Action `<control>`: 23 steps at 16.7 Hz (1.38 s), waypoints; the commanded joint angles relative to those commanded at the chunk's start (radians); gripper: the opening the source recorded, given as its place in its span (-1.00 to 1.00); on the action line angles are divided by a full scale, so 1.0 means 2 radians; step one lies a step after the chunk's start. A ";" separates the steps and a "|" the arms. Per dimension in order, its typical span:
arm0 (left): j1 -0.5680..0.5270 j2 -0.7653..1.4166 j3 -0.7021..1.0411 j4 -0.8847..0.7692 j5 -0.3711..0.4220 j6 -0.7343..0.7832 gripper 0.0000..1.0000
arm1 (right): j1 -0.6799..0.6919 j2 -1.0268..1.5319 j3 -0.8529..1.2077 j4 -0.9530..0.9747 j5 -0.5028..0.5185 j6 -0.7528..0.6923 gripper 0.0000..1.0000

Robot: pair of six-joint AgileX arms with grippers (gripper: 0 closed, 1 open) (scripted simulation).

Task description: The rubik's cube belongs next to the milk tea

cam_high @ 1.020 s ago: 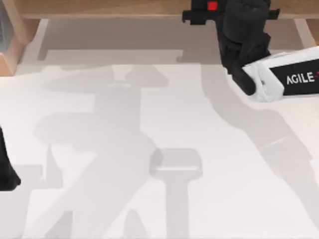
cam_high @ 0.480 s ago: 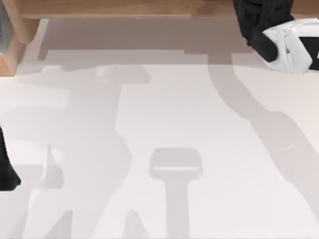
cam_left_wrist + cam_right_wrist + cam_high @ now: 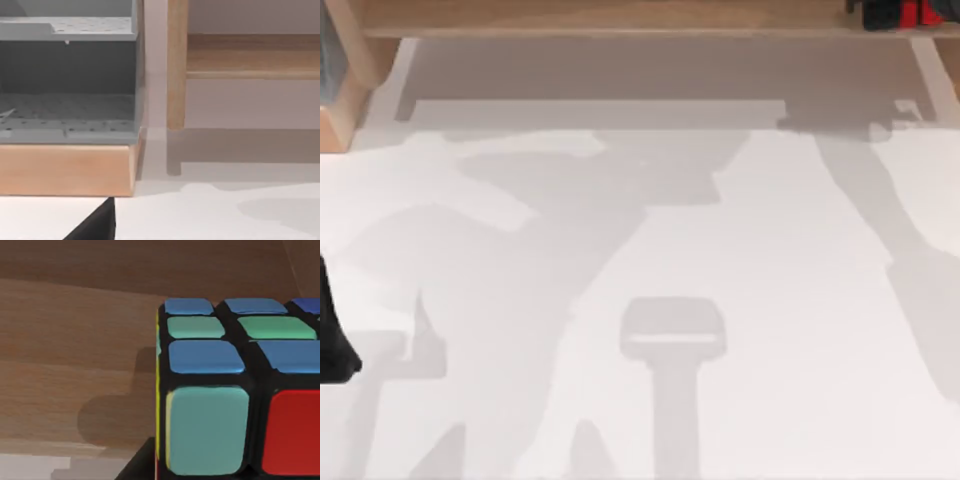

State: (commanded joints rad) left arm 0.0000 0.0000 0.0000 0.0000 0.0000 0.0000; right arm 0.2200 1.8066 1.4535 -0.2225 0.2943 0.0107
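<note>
So, status:
Change: right arm has swung off the white table (image 3: 740, 300) toward the wooden shelf (image 3: 620, 15) along the far edge since a second ago.
Right gripper (image 3: 895, 12): at the far right edge; fingers, holding the cube.
Cube: rubik's cube (image 3: 235, 390) looms close before the right wrist camera, against wood.
Left arm (image 3: 332, 335): parked, left edge; fingers, can't tell.
Meaning: likely carrying the held cube along the shelf; milk tea not located.

1 black-gridded rubik's cube with blue, green and red squares (image 3: 235, 390), 1 white table (image 3: 770, 300), 1 grey perforated two-tier rack (image 3: 67, 75), 1 light wooden shelf frame (image 3: 176, 65)
</note>
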 joint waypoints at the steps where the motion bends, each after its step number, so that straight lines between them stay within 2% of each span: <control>1: 0.000 0.000 0.000 0.000 0.000 0.000 1.00 | -0.013 -0.012 -0.008 -0.045 -0.012 -0.003 -1.00; 6: 0.000 0.000 0.000 0.000 0.000 0.000 1.00 | -0.081 -0.049 -0.072 -0.250 -0.075 -0.024 -1.00; 11: 0.000 0.000 0.000 0.000 0.000 0.000 1.00 | -0.137 -0.068 -0.134 -0.378 -0.127 -0.043 -1.00; 15: 0.000 0.000 0.000 0.000 0.000 0.000 1.00 | -0.160 -0.076 -0.160 -0.414 -0.144 -0.050 -1.00; 23: 0.000 0.000 0.000 0.000 0.000 0.000 1.00 | -0.154 -0.075 -0.157 -0.411 -0.143 -0.051 -1.00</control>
State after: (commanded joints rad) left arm 0.0000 0.0000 0.0000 0.0000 0.0000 0.0000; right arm -0.0876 1.6568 1.1393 -1.0441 0.0084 -0.0912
